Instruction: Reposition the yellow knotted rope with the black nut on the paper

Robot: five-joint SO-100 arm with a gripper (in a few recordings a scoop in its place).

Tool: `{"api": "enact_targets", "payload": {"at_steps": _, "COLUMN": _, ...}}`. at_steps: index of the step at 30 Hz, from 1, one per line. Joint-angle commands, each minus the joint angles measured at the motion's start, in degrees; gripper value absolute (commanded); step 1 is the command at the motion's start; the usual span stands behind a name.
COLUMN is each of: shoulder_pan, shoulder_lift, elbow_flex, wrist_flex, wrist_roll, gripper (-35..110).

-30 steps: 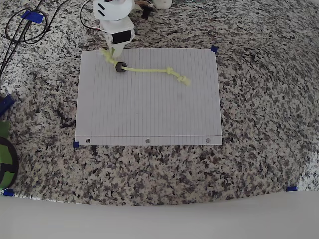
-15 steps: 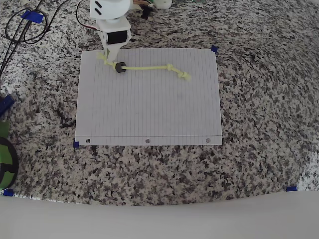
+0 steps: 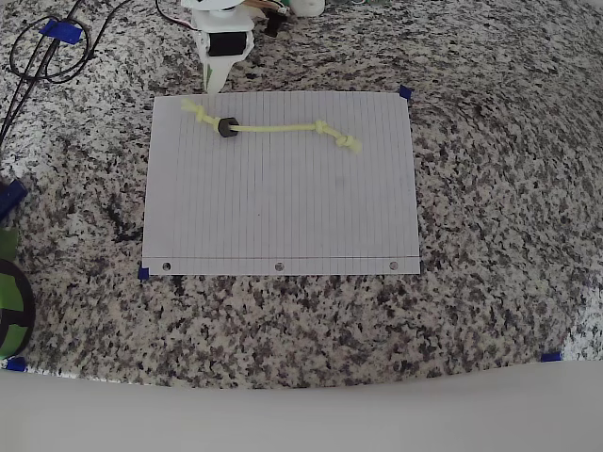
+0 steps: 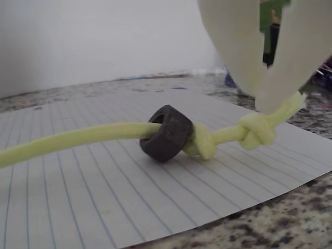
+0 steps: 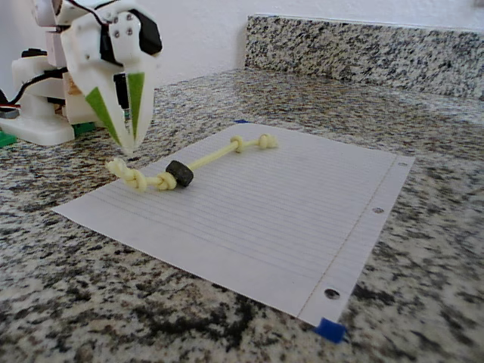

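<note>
In the wrist view the gripper (image 4: 265,101) fingertips meet near the frayed end of the yellow knotted rope (image 4: 78,137); grip unclear. The black nut (image 4: 167,133) sits against a knot.

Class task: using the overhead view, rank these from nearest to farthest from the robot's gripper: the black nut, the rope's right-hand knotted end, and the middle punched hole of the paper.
Measured from the gripper at the paper's top edge:
1. The black nut, just below it, near the rope's left end.
2. The rope's right-hand knotted end, off to the right.
3. The middle punched hole, at the paper's bottom edge.
</note>
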State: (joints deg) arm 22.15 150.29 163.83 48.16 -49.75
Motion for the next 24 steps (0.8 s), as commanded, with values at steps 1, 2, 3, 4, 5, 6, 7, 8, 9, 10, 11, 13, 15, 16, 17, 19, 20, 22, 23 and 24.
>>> {"api": "enact_targets", "payload": {"at_steps": 1, "shoulder_pan": 1.23, "shoulder_lift": -5.45, "elbow_flex": -0.35, "wrist_flex": -4.75, "wrist_roll": 0.35, "gripper": 0}}
{"api": "enact_targets", "payload": {"at_steps": 2, "shoulder_pan": 1.58, "shoulder_lift": -6.86, "elbow_flex": -0.53, "wrist_flex": -6.24, "wrist_roll": 0.44, "gripper": 0}}
{"api": "enact_targets", "payload": {"at_steps": 3, "shoulder_pan": 2.02, "shoulder_lift": -8.09, "elbow_flex": -0.62, "wrist_flex": -7.73, "wrist_roll": 0.53, "gripper": 0}}
{"api": "enact_targets", "payload": {"at_steps": 4, "shoulder_pan": 2.20, "shoulder_lift": -9.05, "elbow_flex": -0.70, "wrist_flex": -9.14, "wrist_roll": 0.53, "gripper": 0}}
{"api": "enact_targets", "payload": {"at_steps": 5, "shoulder_pan": 2.29, "shoulder_lift": -10.02, "elbow_flex": -0.79, "wrist_flex": -10.37, "wrist_roll": 0.62, "gripper": 0}}
{"api": "enact_targets", "payload": {"at_steps": 6, "shoulder_pan": 2.37, "shoulder_lift": -10.99, "elbow_flex": -0.97, "wrist_flex": -11.60, "wrist_roll": 0.62, "gripper": 0}}
{"api": "enact_targets", "payload": {"at_steps": 7, "shoulder_pan": 2.37, "shoulder_lift": -11.78, "elbow_flex": -1.14, "wrist_flex": -12.74, "wrist_roll": 0.62, "gripper": 0}}
{"api": "enact_targets", "payload": {"at_steps": 8, "shoulder_pan": 2.37, "shoulder_lift": -12.57, "elbow_flex": -1.32, "wrist_flex": -13.71, "wrist_roll": 0.62, "gripper": 0}}
{"api": "enact_targets", "payload": {"at_steps": 9, "shoulder_pan": 2.20, "shoulder_lift": -13.36, "elbow_flex": -1.49, "wrist_flex": -14.85, "wrist_roll": 0.62, "gripper": 0}}
{"api": "enact_targets", "payload": {"at_steps": 10, "shoulder_pan": 2.11, "shoulder_lift": -13.97, "elbow_flex": -1.67, "wrist_flex": -16.26, "wrist_roll": 0.44, "gripper": 0}}
{"api": "enact_targets", "payload": {"at_steps": 11, "shoulder_pan": 1.93, "shoulder_lift": -14.59, "elbow_flex": -2.02, "wrist_flex": -17.23, "wrist_roll": 0.18, "gripper": 0}}
{"api": "enact_targets", "payload": {"at_steps": 13, "shoulder_pan": 1.41, "shoulder_lift": -15.56, "elbow_flex": -3.34, "wrist_flex": -18.28, "wrist_roll": 0.00, "gripper": 0}}
{"api": "enact_targets", "payload": {"at_steps": 15, "shoulder_pan": 1.05, "shoulder_lift": -15.82, "elbow_flex": -4.48, "wrist_flex": -18.90, "wrist_roll": -0.09, "gripper": 0}}
{"api": "enact_targets", "payload": {"at_steps": 16, "shoulder_pan": 0.97, "shoulder_lift": -15.82, "elbow_flex": -4.83, "wrist_flex": -19.25, "wrist_roll": -0.09, "gripper": 0}}
{"api": "enact_targets", "payload": {"at_steps": 17, "shoulder_pan": 0.88, "shoulder_lift": -15.47, "elbow_flex": -4.92, "wrist_flex": -19.34, "wrist_roll": 0.26, "gripper": 0}}
{"api": "enact_targets", "payload": {"at_steps": 19, "shoulder_pan": 0.88, "shoulder_lift": -13.97, "elbow_flex": -4.92, "wrist_flex": -18.63, "wrist_roll": 0.53, "gripper": 0}}
{"api": "enact_targets", "payload": {"at_steps": 20, "shoulder_pan": 0.88, "shoulder_lift": -12.66, "elbow_flex": -4.83, "wrist_flex": -17.31, "wrist_roll": 0.53, "gripper": 0}}
{"api": "enact_targets", "payload": {"at_steps": 22, "shoulder_pan": 1.23, "shoulder_lift": -9.14, "elbow_flex": -4.48, "wrist_flex": -13.89, "wrist_roll": 0.53, "gripper": 0}}
{"api": "enact_targets", "payload": {"at_steps": 23, "shoulder_pan": 1.49, "shoulder_lift": -7.21, "elbow_flex": -4.22, "wrist_flex": -12.13, "wrist_roll": 0.53, "gripper": 0}}
{"api": "enact_targets", "payload": {"at_steps": 24, "shoulder_pan": 1.85, "shoulder_lift": -5.10, "elbow_flex": -3.78, "wrist_flex": -10.72, "wrist_roll": 0.09, "gripper": 0}}
